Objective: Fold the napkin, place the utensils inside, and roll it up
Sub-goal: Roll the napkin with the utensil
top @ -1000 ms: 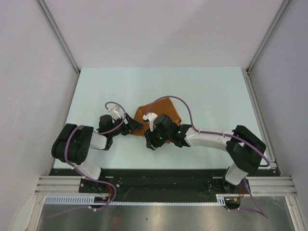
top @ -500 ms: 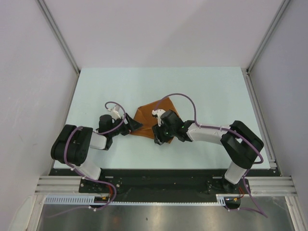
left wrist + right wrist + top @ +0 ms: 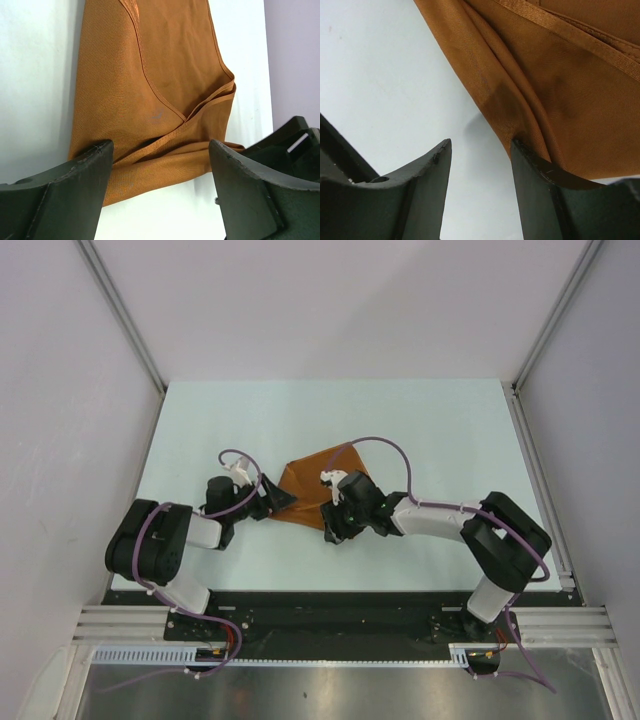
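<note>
The rust-brown napkin (image 3: 322,472) lies folded with overlapping layers on the table's middle. It fills the left wrist view (image 3: 150,75) and the upper right of the right wrist view (image 3: 560,75). My left gripper (image 3: 279,502) is open at the napkin's left corner, its jaws (image 3: 160,146) astride the folded edge, holding nothing. My right gripper (image 3: 335,527) is open at the napkin's near edge; in its wrist view (image 3: 481,143) the right fingertip (image 3: 520,150) touches the cloth's edge and the gap shows bare table. The spoon is not in view.
The pale table (image 3: 200,430) is bounded by grey walls and metal rails on the left, right and back. The right gripper's dark body shows at the right of the left wrist view (image 3: 292,142), close to the left gripper.
My right gripper has shifted a little right and down, turning in towards the napkin's near edge. The left arm has stayed put.
</note>
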Available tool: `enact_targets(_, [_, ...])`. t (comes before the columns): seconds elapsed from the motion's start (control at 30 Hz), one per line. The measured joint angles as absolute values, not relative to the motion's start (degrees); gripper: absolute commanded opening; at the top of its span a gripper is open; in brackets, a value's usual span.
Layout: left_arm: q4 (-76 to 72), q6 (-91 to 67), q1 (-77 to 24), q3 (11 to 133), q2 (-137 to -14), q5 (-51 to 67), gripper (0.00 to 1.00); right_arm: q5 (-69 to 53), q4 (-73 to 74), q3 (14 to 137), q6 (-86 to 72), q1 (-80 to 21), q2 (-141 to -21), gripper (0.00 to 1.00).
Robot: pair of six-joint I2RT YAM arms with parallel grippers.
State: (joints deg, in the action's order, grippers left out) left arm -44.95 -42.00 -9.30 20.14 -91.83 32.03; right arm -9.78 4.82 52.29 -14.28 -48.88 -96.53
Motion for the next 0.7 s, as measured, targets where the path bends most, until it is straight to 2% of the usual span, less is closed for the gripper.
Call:
enact_targets(0.23, [-44.71, -41.93, -9.63, 20.29, -91.83, 31.66, 0.84, -11.64, 5.82, 53.36, -15.92, -49.04, -92.84, 0.56])
enact_targets(0.7, [-44.40, -41.78, -10.07, 20.49, -91.81, 31.11, 0.84, -12.36, 5.63, 54.41, -15.84, -46.35, -93.38, 0.56])
